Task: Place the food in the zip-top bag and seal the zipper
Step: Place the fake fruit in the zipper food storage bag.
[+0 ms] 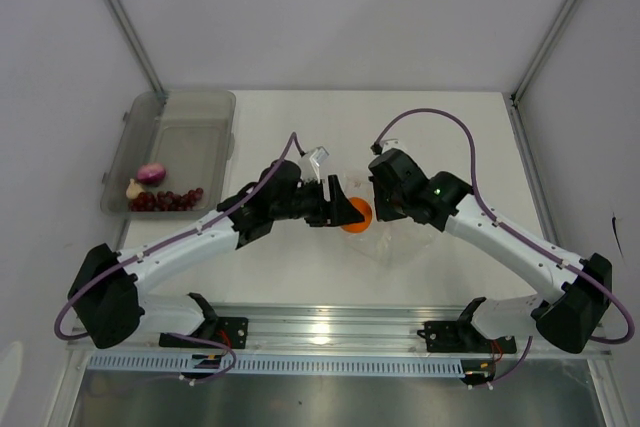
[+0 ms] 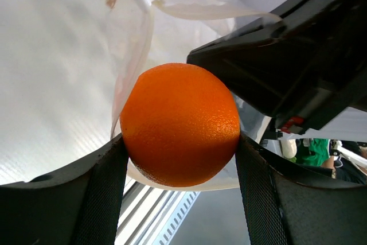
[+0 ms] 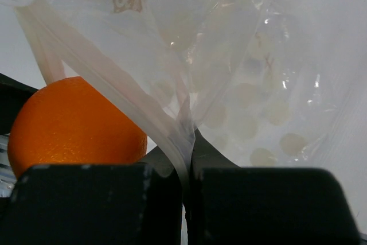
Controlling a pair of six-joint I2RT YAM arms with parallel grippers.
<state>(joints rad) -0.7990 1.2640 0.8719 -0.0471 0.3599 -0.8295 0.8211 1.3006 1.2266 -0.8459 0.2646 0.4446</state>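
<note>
Plastic of the zip-top bag (image 3: 241,55) is pinched flat between the fully closed fingers of the right tool (image 3: 188,159), which grips the film close to the mouth edge while the rest spreads away clear and crinkled. The left tool (image 1: 338,209) stands wide and clamps the orange (image 2: 180,124) between its two pads, touching it on both sides. The orange is at the bag's mouth, just beside the right tool, over the middle of the worktop (image 1: 300,277), with a fold of film against it. Whether it is inside the bag I cannot tell. The onion (image 1: 151,174), garlic bulb (image 1: 134,188) and berries (image 1: 170,200) lie together at the near end of the grey tub (image 1: 200,107) on the worktop's far left, well apart from both tools.
</note>
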